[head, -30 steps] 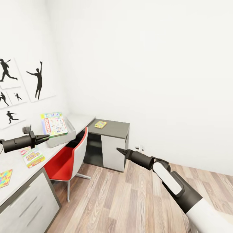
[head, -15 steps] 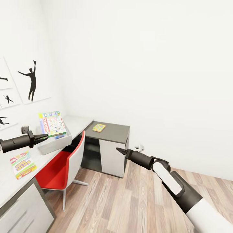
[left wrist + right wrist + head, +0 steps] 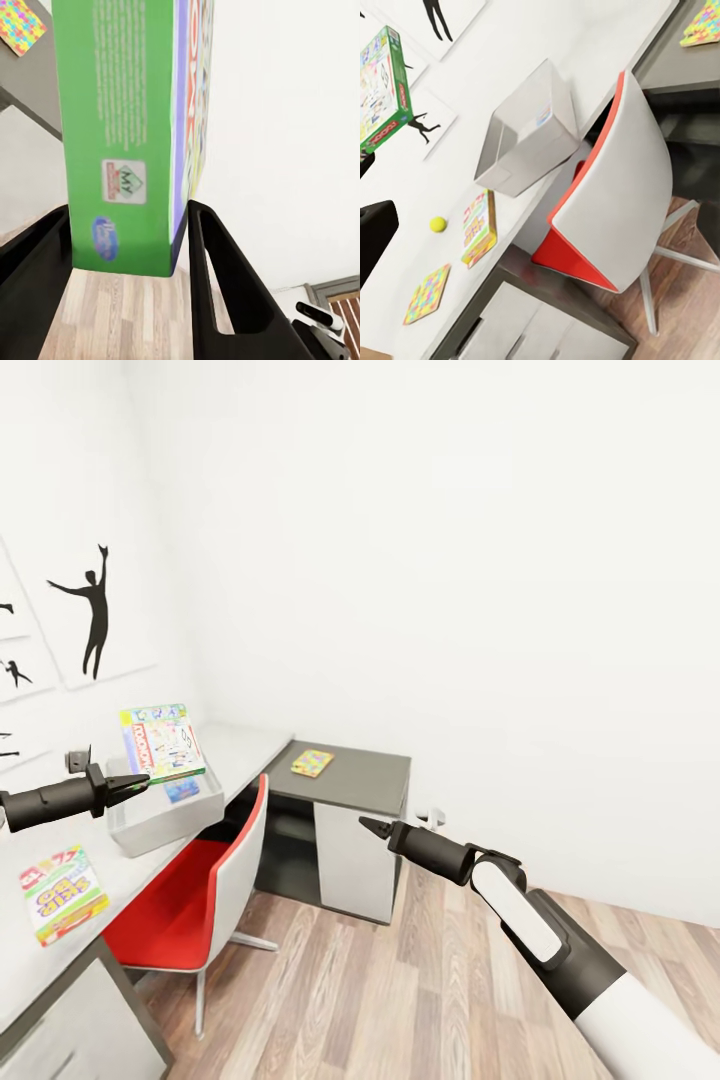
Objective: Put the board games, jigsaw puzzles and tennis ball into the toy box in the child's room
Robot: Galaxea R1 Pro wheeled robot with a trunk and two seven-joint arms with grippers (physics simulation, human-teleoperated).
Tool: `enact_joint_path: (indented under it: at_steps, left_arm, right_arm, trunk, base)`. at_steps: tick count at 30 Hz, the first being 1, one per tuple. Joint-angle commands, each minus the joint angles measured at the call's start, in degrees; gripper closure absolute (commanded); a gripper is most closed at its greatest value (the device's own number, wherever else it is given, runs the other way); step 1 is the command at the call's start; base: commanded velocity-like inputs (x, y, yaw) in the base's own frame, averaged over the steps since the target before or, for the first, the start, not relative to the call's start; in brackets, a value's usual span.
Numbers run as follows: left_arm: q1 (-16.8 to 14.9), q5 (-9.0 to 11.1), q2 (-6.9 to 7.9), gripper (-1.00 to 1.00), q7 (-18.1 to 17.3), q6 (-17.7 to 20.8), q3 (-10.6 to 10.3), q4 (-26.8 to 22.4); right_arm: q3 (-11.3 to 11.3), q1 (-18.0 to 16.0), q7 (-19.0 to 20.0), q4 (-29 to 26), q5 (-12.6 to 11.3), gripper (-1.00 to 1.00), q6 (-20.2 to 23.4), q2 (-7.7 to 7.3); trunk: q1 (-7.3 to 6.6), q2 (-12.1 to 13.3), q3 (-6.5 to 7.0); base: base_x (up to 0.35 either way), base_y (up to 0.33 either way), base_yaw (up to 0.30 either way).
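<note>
there, monopoly box [image 3: 162, 742] in left hand [image 3: 135, 786]

SKIP-BO on flat game box [image 3: 62, 893] on desk; rest illegible.

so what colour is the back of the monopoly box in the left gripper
Bright green, with small white print and a small logo panel. The Monopoly box back shows best in the left wrist view, clamped in the left gripper.

Desk, bin and red chair from above

The toy box [image 3: 529, 131] sits on the table [image 3: 585, 52]; a tennis ball [image 3: 438, 223], SKIP-BO box [image 3: 479, 227] and jigsaw puzzle [image 3: 427, 293] lie nearby (apart from one another), behind the red chair [image 3: 611, 187].
</note>
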Motion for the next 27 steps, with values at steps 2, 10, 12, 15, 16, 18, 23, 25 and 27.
enact_joint_path:
  at_steps: [2,10,12,15,16,18,23,25,27]
  left_arm:
    - [-0.08,0.20,0.01,1.00,-0.24,0.31,0.19,0.00]
    - [-0.08,0.04,0.06,1.00,-0.16,0.17,0.06,-0.03]
    - [-0.08,0.05,0.07,1.00,-0.16,0.14,0.03,-0.04]
    - [-0.08,0.05,0.07,1.00,-0.16,0.08,0.00,-0.04]
    - [-0.08,0.05,0.08,1.00,-0.16,0.06,0.00,-0.05]
    - [-0.08,0.05,0.08,1.00,-0.16,0.05,-0.01,-0.05]
    - [-0.08,0.00,0.08,1.00,-0.18,0.03,-0.14,-0.04]
    - [-0.08,-0.04,0.08,1.00,-0.17,0.03,-0.22,-0.08]
    - [-0.08,-0.08,0.08,1.00,-0.21,0.03,-0.29,-0.05]
  right_arm:
    - [0.06,-0.07,0.02,0.01,-0.20,-1.00,0.11,-0.04]
    - [0.08,-0.07,0.02,-0.01,-0.20,-1.00,0.11,0.01]
    - [0.09,-0.07,0.00,-0.01,-0.20,-1.00,0.11,0.02]
    - [0.09,-0.07,0.00,-0.01,-0.20,-1.00,0.11,0.04]
    - [0.09,-0.07,0.00,-0.02,-0.20,-1.00,0.11,0.04]
    - [0.09,-0.07,0.01,-0.03,-0.20,-1.00,0.11,0.04]
    - [0.09,-0.07,0.03,-0.05,-0.20,-1.00,0.11,0.00]
    - [0.09,-0.07,0.04,-0.06,-0.20,-1.00,0.11,-0.01]
    - [0.09,-0.07,0.04,-0.06,-0.20,-1.00,0.11,-0.03]
  trunk:
    - [0.06,-0.14,-0.13]
    - [0.06,-0.14,-0.13]
    - [0.06,-0.14,-0.13]
    - [0.06,-0.14,-0.13]
    - [0.06,-0.14,-0.13]
    - [0.06,-0.14,-0.13]
    - [0.06,-0.14,-0.13]
    - [0.06,-0.14,-0.13]
    - [0.06,-0.14,-0.13]
  base:
    - [0.139,0.043,0.000]
    - [0.044,0.119,0.041]
    - [0.014,0.037,0.221]
    - [0.005,0.013,0.265]
    - [0.002,0.006,0.278]
    - [0.002,0.004,0.282]
    - [0.113,0.001,0.288]
    - [0.247,0.000,0.193]
    - [0.173,0.000,0.099]
